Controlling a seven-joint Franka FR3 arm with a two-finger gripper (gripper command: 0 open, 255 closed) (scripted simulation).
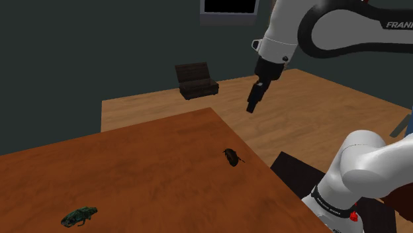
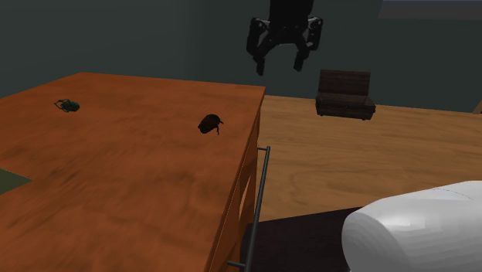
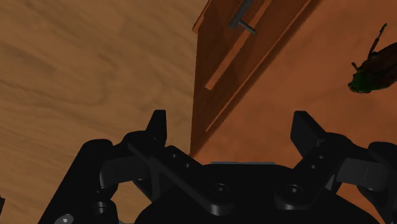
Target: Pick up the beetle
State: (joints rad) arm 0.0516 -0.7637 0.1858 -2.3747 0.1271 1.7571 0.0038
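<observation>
**Gripper (image 2: 280, 66) open in the air; beetle (image 1: 231, 157) on the table (image 1: 132, 165)**

The white arm link (image 1: 370, 172) is nearest the lens, at the shoulder view's lower right. Lettering on the upper link reads "FRAN" and is cut by the frame edge.

The fingers (image 3: 157, 127) are spread wide with nothing between them. The gripper hangs high over the table's drawer-side edge, well apart from the beetle.

The beetle lies on the brown tabletop near that same edge. Its body is dark, and its head end is green-tinged in the wrist view. Its long axis runs roughly parallel to the table edge, from upper left to lower right in the shoulder view. In the wrist view the head end is the end nearer the gripper.

The drawer handle (image 3: 245, 16) sits on the table's side face. A small green creature (image 1: 79, 216) lies on the table far from the beetle. A dark armchair (image 1: 196, 80) stands on the wood floor beyond.
</observation>
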